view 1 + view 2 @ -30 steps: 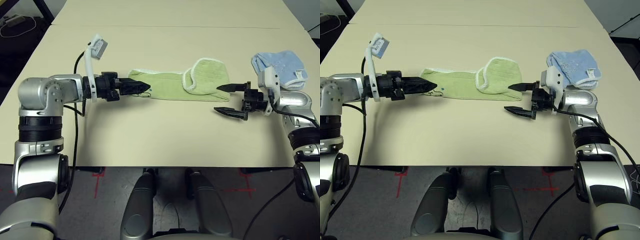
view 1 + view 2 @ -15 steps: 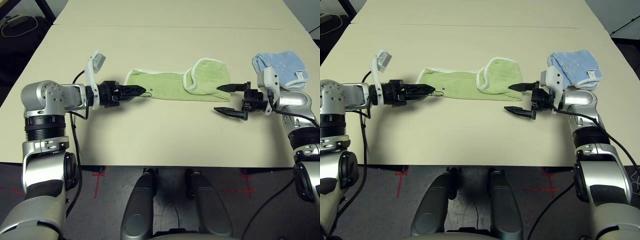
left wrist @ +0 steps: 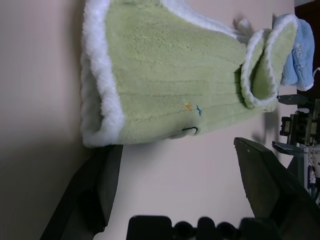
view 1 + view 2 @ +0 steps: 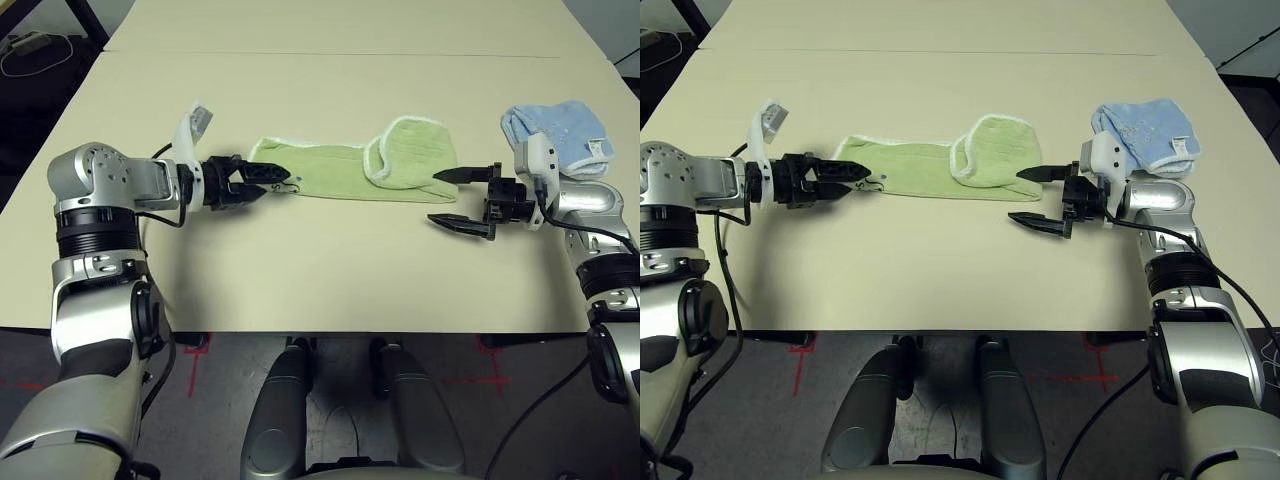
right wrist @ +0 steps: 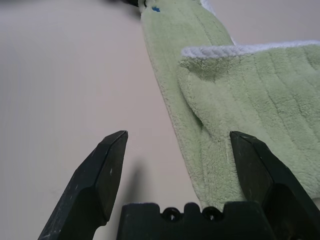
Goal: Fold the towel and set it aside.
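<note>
towel (image 4: pixel 350 170): green, lying in a long strip between the 2 grippers, right end flopped back over itself
left gripper (image 4: pixel 268 180): fingers spread, nothing held, tips right at the towel's left corner
right gripper (image 4: pixel 450 198): wide open, empty, upper finger just beside the folded end
blue cloth (image 4: pixel 556 130): behind the right wrist, partly hidden
dark mark (image 3: pixel 190 131): too small to make out

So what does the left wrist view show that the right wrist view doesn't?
Left wrist view alone: the towel's white-edged end facing the open left gripper, the light blue cloth past the far end, and the other arm's right gripper.

Right wrist view alone: the towel's folded-over flap up close, by one side of that gripper's open jaws.

Both: the green towel with its small dark mark on the beige table.
</note>
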You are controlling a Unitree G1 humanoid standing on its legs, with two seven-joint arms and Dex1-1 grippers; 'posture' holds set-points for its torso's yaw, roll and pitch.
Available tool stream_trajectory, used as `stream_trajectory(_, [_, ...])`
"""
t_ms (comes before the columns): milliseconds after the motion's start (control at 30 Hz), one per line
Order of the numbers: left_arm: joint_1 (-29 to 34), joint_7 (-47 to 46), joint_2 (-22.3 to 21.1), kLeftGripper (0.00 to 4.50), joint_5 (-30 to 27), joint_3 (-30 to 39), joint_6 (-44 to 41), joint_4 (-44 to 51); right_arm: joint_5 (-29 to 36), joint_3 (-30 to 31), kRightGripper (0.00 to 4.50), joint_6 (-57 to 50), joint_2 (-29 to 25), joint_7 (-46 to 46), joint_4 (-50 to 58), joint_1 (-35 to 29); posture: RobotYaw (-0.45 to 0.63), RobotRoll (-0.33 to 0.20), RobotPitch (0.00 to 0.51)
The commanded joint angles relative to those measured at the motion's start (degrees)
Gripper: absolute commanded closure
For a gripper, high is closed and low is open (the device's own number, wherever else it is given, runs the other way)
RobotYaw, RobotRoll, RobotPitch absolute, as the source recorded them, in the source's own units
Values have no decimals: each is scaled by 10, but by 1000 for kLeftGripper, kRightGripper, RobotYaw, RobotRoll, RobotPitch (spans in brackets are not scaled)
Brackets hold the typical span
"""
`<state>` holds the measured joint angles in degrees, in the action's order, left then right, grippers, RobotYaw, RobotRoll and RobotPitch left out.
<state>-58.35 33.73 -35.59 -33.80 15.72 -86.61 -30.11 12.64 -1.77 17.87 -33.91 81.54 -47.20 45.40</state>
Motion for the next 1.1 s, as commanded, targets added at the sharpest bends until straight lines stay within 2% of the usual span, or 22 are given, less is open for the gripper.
stream_trajectory(33, [12,3,-28,0,3,-13,-24,16,0,0,50,0,-4,3,4,-6,117,0,234])
stream_trajectory(167, [24,5,-40,0,1,-15,-29,25,-1,1,50,2,-3,4,-1,-2,122,0,233])
stream_trajectory(467, [3,-31,10,0,6,35,-17,-1,-2,1,50,3,-5,6,-3,1,112,0,233])
stream_trajectory(967, [-28,-74,38,0,25,55,42,-64,-1,0,50,-1,-8,4,7,-7,103,0,236])
stream_trajectory(1033, [-28,-76,36,566,29,51,50,-67,0,0,0,-1,-8,4,8,-8,102,0,236])
stream_trajectory(1100, [-29,-76,36,1326,29,53,52,-71,0,0,0,-1,-8,4,9,-9,102,0,237])
